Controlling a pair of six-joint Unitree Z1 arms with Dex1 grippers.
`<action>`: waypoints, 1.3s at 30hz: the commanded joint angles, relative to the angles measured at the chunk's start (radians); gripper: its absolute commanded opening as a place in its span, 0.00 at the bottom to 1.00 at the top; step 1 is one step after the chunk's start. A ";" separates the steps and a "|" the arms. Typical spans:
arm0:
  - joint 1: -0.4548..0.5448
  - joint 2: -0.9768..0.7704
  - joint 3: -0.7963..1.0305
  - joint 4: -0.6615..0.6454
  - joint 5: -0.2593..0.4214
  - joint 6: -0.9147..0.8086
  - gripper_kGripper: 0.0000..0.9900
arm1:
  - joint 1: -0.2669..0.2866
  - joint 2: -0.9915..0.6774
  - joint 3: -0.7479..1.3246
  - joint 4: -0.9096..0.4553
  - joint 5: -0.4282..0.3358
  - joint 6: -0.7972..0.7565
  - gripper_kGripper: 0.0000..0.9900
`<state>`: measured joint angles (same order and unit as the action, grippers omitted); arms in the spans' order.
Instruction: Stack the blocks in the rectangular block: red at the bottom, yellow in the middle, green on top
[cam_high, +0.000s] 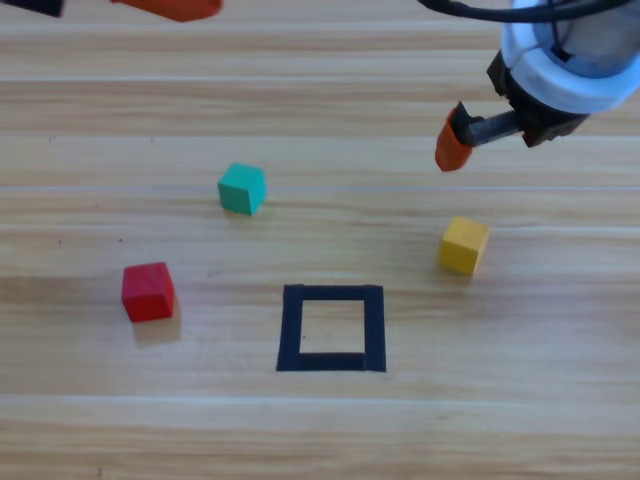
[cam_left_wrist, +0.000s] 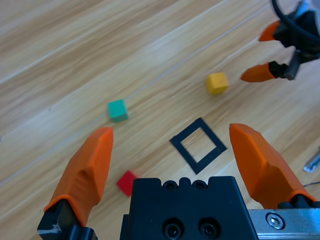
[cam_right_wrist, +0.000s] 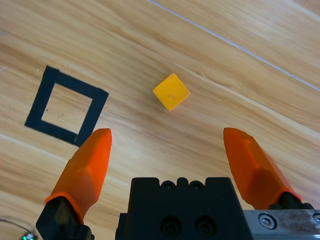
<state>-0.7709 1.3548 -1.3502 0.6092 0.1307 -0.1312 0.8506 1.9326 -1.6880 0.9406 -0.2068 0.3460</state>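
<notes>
The wooden tabletop (cam_high: 320, 440) carries a black tape frame (cam_high: 331, 328) near six o'clock. The red cube (cam_high: 148, 291) lies at its nine o'clock, the green cube (cam_high: 242, 188) at eleven, the yellow cube (cam_high: 464, 245) at two, all well apart.

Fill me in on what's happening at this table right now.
Nothing is stacked yet. The red cube, green cube and yellow cube lie apart on the table, all outside the black tape frame. The right gripper hangs open above the yellow cube. The left gripper, also open, waits at the top left edge.
</notes>
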 joint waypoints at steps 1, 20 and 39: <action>0.209 0.164 -0.141 0.175 0.009 -0.045 1.00 | 0.007 0.111 -0.059 0.030 -0.002 0.085 1.00; 0.400 0.463 0.019 0.304 -0.011 -0.288 1.00 | -0.088 0.382 -0.197 0.172 0.147 0.315 1.00; 0.213 0.573 -0.001 0.300 -0.025 -0.490 1.00 | -0.102 0.459 -0.253 0.182 0.063 0.344 1.00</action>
<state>-0.5118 1.8917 -1.3488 0.9254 0.1127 -0.5859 0.7754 2.2908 -1.9237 1.1080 -0.1168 0.6787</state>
